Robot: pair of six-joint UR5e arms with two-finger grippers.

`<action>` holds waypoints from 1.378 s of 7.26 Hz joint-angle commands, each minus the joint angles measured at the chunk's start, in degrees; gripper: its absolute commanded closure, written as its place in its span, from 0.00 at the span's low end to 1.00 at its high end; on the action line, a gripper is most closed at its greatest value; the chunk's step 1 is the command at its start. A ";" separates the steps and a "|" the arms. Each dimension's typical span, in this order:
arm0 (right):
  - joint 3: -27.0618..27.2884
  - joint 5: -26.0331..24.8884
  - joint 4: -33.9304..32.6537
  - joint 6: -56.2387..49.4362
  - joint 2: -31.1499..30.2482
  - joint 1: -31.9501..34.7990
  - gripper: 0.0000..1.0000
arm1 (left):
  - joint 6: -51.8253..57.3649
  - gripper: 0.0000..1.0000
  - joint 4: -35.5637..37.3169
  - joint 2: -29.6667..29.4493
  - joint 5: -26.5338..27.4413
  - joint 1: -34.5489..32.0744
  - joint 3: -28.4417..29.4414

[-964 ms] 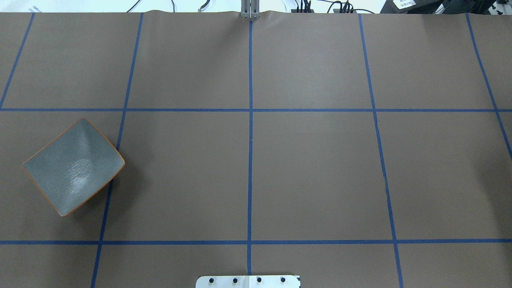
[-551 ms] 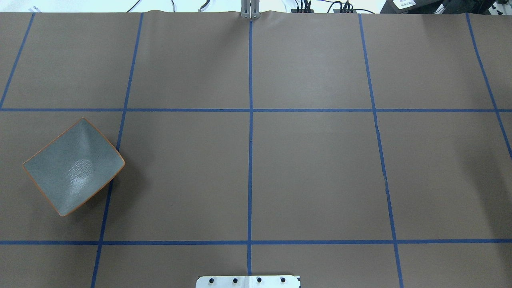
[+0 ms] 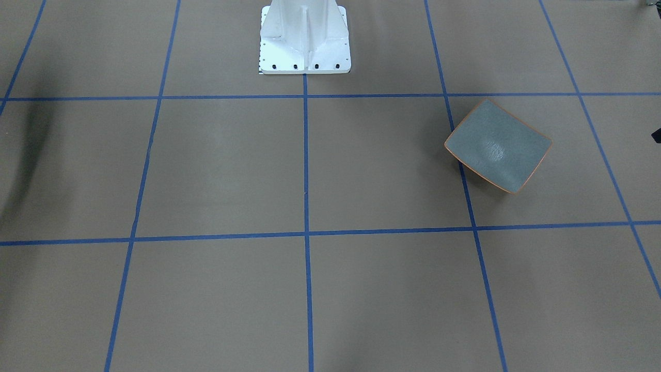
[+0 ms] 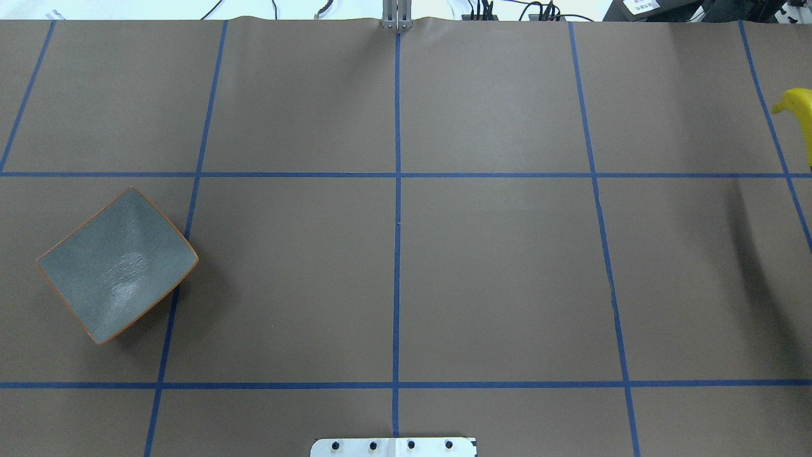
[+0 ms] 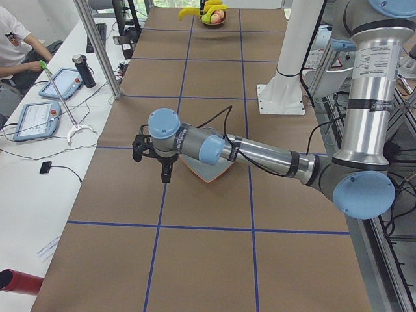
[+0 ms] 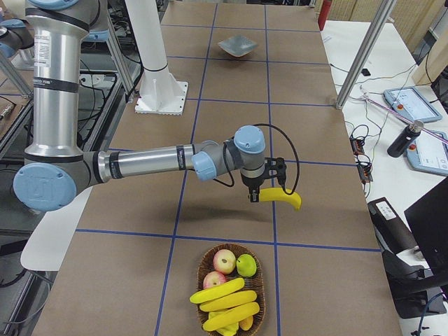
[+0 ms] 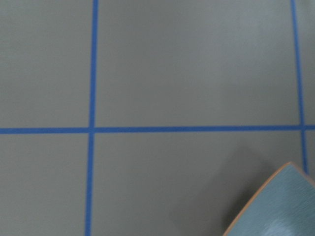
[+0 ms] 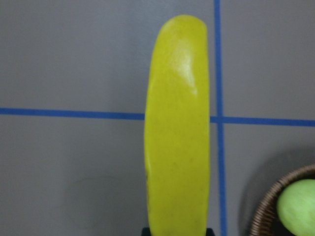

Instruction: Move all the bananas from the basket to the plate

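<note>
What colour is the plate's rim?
Thin orange, around a grey-green plate; clearest in the overhead exterior view.

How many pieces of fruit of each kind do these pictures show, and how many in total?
Bananas: 4, three in the basket and one in the right gripper
Reddish apples: 2
Green apple: 1
Total: 7

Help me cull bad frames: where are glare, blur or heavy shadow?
Overhead: bright sheen on the plate, broad soft shadow at the right. Front-facing: dark shadow along the left edge. Left wrist: soft throughout. Right wrist: small highlight on the banana.
</note>
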 commanded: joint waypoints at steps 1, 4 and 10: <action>1.26 0.03 -0.08 16.63 11.69 -11.15 1.00 | -15.05 0.00 -0.32 -10.89 -3.29 7.42 2.86; 1.61 0.28 0.09 32.99 24.71 -20.76 1.00 | -31.52 0.01 -3.03 -23.57 -3.02 15.27 8.47; 5.30 -1.02 0.09 45.58 33.01 -31.23 1.00 | -68.84 0.02 -34.11 -33.87 11.54 31.08 17.55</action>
